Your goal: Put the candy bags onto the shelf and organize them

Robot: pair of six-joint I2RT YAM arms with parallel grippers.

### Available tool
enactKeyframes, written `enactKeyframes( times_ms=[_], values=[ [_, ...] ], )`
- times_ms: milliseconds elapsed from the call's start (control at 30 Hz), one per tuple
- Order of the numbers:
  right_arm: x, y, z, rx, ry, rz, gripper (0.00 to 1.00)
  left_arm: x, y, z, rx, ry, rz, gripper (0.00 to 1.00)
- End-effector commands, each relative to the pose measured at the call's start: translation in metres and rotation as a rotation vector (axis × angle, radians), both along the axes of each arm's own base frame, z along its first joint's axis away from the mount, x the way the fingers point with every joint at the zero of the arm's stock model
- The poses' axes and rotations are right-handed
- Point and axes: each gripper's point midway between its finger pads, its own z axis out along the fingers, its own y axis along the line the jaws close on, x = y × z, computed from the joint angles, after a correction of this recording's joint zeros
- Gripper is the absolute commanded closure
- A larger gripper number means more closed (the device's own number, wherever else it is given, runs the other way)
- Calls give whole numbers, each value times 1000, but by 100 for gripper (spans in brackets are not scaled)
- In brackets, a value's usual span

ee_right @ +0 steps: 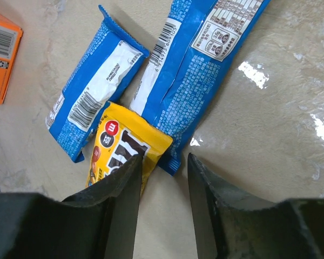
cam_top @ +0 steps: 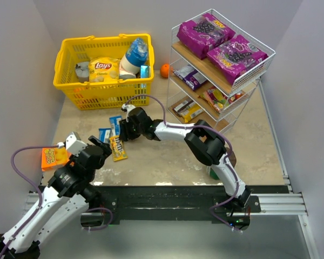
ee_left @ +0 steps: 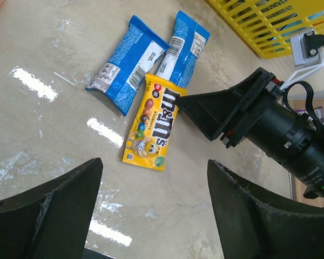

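Observation:
A yellow M&M's packet (cam_top: pixel 117 148) lies flat on the table beside two blue packets (cam_top: pixel 115 124) (cam_top: pixel 104 134). My right gripper (cam_top: pixel 123 129) is open and empty, low over them. In the right wrist view its jaws (ee_right: pixel 163 157) straddle the corner where the yellow packet (ee_right: pixel 114 144) meets the larger blue packet (ee_right: pixel 197 70). My left gripper (cam_top: pixel 101 144) is wide open and empty, just left of the yellow packet (ee_left: pixel 151 129). The white wire shelf (cam_top: pixel 259 73) holds two purple bags (cam_top: pixel 204 32) (cam_top: pixel 236 56) on its top tier, and smaller packets (cam_top: pixel 190 75) lower down.
A yellow basket (cam_top: pixel 70 89) with a Lay's bag (cam_top: pixel 103 67) and a bottle stands at the back left. An orange box (cam_top: pixel 54 157) lies by the left arm. An orange ball (cam_top: pixel 164 70) sits between basket and shelf. Walls close in on both sides.

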Motion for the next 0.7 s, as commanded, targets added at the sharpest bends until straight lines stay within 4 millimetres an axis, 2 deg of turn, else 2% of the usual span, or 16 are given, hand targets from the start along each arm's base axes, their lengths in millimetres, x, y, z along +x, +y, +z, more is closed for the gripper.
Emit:
enactKeyframes(
  times_ms=[0,100,333,533,667],
  values=[
    [1,7,21,59,-16,6,45,3,3,1,7,-19,16,16],
    [1,11,17,61,-6,8,42,3,2,1,5,-20,14,16],
    [-5,16,5,61,28,36,46,3,2,0,1,-22,12,16],
    [-2,9,-8,-10,25,17,43,3,0,-2,1,-18,6,16],
    [-4,4,-11,-24,34,2,62,4,0,-2,0,-20,5,15]
  ],
)
